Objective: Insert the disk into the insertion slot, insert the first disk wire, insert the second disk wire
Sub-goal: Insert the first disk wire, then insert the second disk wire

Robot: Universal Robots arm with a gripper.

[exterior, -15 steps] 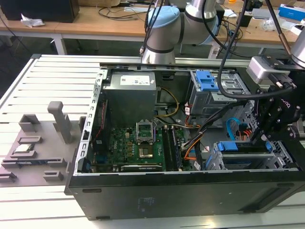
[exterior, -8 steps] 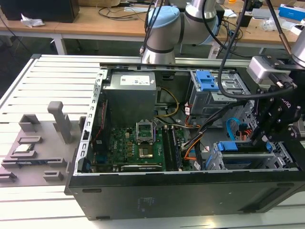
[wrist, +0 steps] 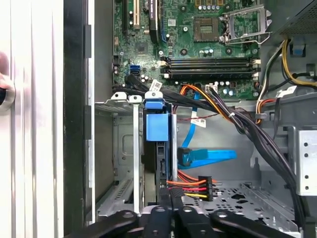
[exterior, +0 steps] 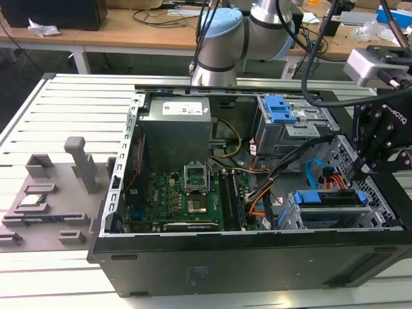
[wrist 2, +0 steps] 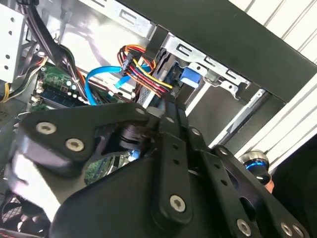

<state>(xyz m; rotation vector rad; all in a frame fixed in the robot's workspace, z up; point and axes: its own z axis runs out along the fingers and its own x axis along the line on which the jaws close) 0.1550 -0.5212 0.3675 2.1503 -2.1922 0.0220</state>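
The disk [wrist: 158, 163] stands edge-on inside the insertion slot [wrist: 119, 148], a grey metal cage, with its blue carrier tab [wrist: 157, 126] at the open end. In the exterior view the disk [exterior: 328, 198] sits low at the case's right. My gripper [wrist: 172, 206] is at the disk's rear edge, shut on the end of the orange-red-black first disk wire [wrist: 190, 187], which runs from a black connector to the fingers [wrist 2: 170, 106]. The second disk wire [wrist: 210, 155], light blue and flat, lies loose beside the disk over the cage floor. The gripper [exterior: 360, 168] hangs over that corner.
A thick black cable bundle [wrist: 257, 134] crosses just beside the work spot. The taller bay with blue latches [exterior: 283, 109], the power supply [exterior: 177, 119] and the motherboard [exterior: 187, 193] fill the case. A grey fixture [exterior: 45, 193] sits on the slatted table at the exterior view's left.
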